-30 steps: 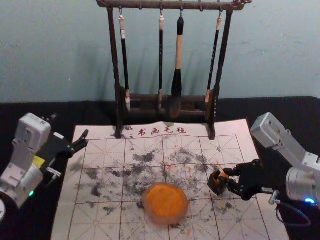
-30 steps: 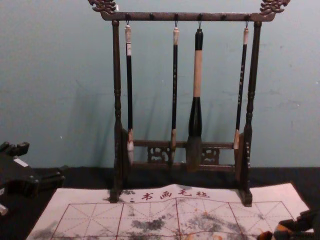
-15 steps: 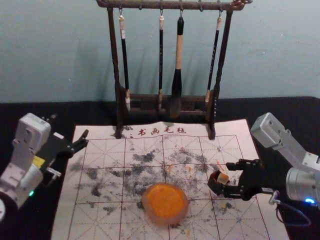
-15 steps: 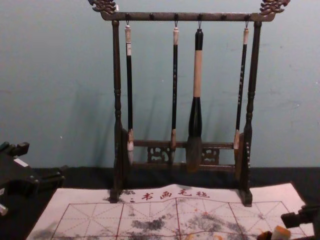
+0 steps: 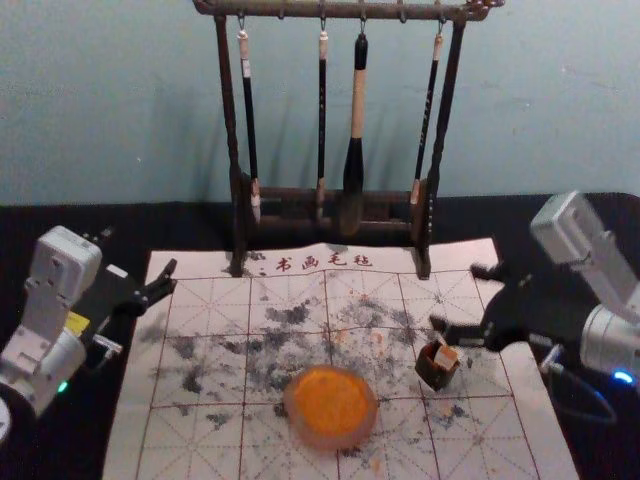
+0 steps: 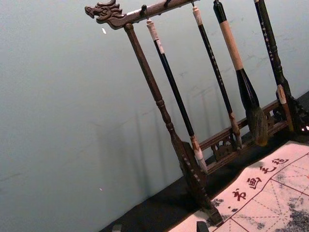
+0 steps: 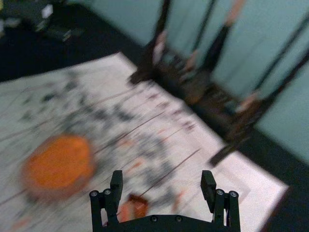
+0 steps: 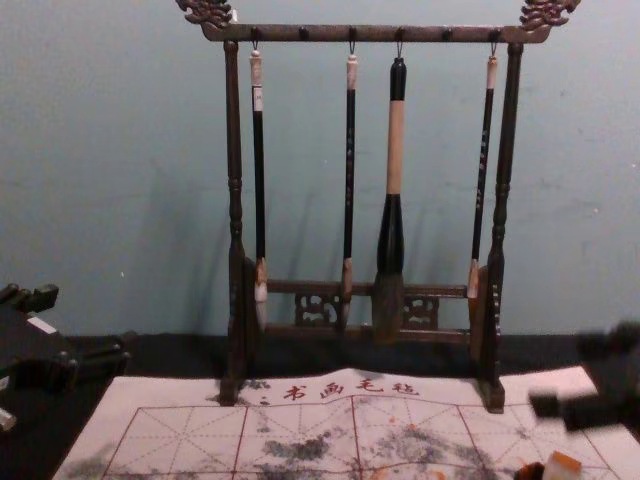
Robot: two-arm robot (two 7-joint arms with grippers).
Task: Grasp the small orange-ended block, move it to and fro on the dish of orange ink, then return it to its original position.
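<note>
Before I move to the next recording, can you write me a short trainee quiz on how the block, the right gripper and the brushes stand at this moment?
1. True or false: the fingers of the right gripper are open and not holding the block.
2. Where is the block?
A) on the ink dish
B) in the small dark box
C) on the black cloth
3. Fill in the number: ____ brushes hang from the rack.

Key: 1 true; 2 B; 3 four
</note>
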